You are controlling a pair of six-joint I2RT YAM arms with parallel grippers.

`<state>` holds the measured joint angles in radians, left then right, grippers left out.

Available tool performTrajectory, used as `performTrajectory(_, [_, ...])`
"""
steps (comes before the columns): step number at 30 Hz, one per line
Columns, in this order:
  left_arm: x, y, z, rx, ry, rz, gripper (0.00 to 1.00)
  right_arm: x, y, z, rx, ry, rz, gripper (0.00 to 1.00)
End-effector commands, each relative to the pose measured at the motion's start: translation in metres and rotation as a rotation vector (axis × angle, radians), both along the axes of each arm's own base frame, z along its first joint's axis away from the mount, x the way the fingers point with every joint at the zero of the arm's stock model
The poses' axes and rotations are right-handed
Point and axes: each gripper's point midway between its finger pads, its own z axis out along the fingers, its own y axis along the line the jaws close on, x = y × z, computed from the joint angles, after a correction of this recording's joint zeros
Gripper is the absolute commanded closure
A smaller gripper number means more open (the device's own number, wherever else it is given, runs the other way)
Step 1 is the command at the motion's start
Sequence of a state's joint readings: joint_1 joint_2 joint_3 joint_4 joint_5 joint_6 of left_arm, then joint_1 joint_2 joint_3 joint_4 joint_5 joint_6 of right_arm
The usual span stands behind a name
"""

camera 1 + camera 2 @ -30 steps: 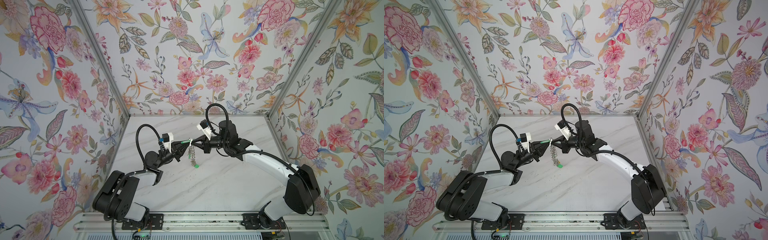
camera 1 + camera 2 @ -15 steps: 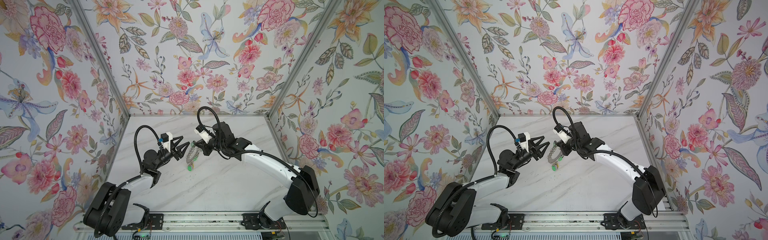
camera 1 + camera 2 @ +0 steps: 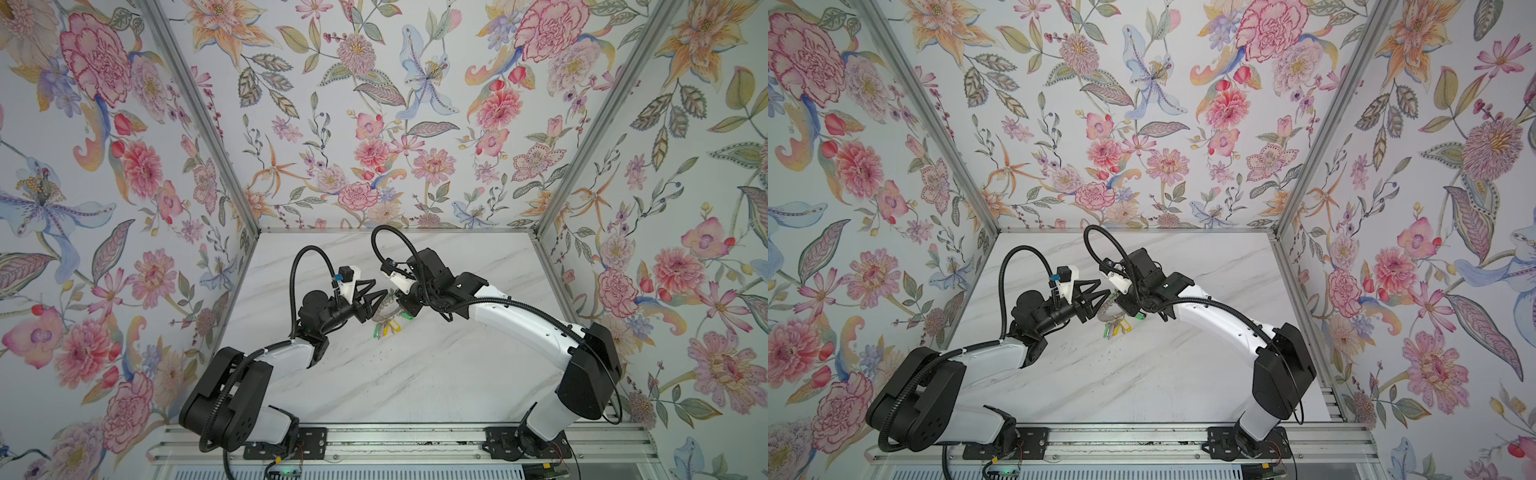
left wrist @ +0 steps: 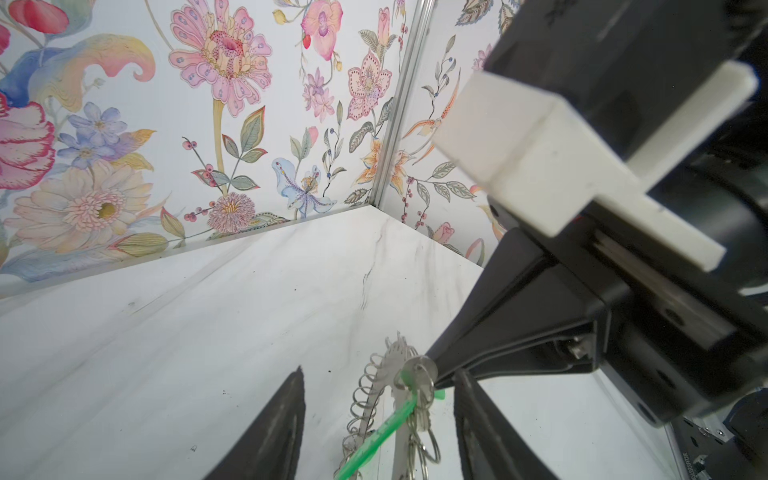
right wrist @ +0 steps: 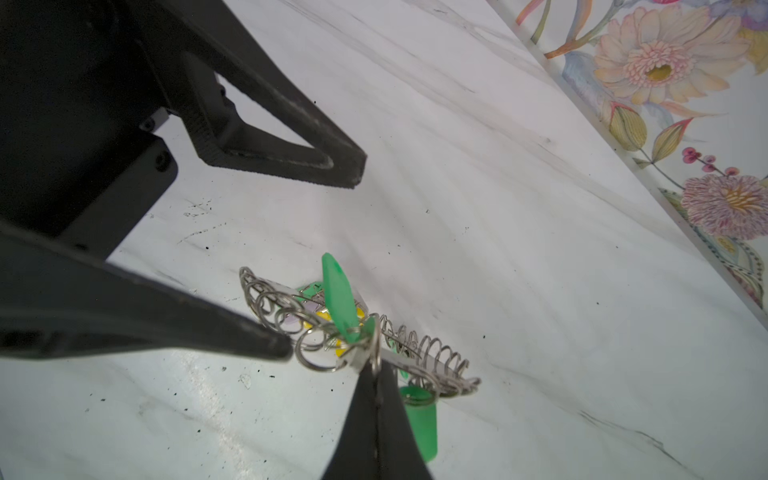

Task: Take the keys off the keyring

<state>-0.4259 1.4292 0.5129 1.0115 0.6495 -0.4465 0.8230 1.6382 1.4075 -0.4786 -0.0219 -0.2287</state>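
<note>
The keyring (image 4: 388,365) is a flat grey metal ring edged with small wire loops, held on edge well above the marble table (image 3: 415,374). My right gripper (image 5: 376,372) is shut on its rim, next to a metal key head. Keys with green (image 5: 338,299), yellow and lilac tags hang from it (image 3: 386,328) (image 3: 1117,328). My left gripper (image 4: 379,372) is open, and the ring stands just beyond and below its fingertips. One left fingertip (image 5: 282,349) touches the wire loops. The other left fingertip (image 5: 353,170) is well apart from them. In both top views the two grippers meet at mid-table (image 3: 376,297) (image 3: 1102,297).
Floral walls close the table on three sides, with the back corner (image 4: 374,205) behind the ring. The right arm's wrist block (image 4: 540,166) hangs close beside my left gripper. Small dark specks dot the marble. A metal rail (image 3: 374,436) runs along the front edge.
My left gripper has opened and let go of the green-tagged key it was pulling. The right gripper has carried the keyring lower, and it now stands just beyond the left fingertips.
</note>
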Motion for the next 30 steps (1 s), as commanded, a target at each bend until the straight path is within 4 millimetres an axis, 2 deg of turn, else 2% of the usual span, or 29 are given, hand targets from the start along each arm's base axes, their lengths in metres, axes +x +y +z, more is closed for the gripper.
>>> performTrajectory(1, [-0.002, -0.018, 0.0, 0.052, -0.028, -0.049, 0.42, 0.001, 0.011, 0.028, 0.062, -0.045, 0.026, 1.0])
performTrajectory(6, [0.004, -0.02, -0.013, 0.126, -0.009, -0.011, 0.42, -0.004, 0.015, 0.035, 0.086, -0.048, 0.045, 1.0])
performTrajectory(15, [0.018, 0.0, -0.019, 0.241, -0.003, 0.128, 0.43, -0.005, 0.018, 0.04, 0.103, -0.054, 0.049, 1.0])
performTrajectory(25, [0.019, 0.021, 0.01, 0.212, -0.064, 0.253, 0.42, 0.005, 0.007, 0.006, 0.014, -0.024, -0.006, 1.0])
performTrajectory(28, [0.016, 0.024, 0.022, 0.178, -0.088, 0.263, 0.41, 0.006, 0.005, 0.003, 0.012, -0.014, -0.014, 1.0])
performTrajectory(30, [0.016, 0.024, 0.022, 0.176, -0.087, 0.266, 0.41, 0.004, 0.004, 0.003, 0.023, -0.007, -0.009, 1.0])
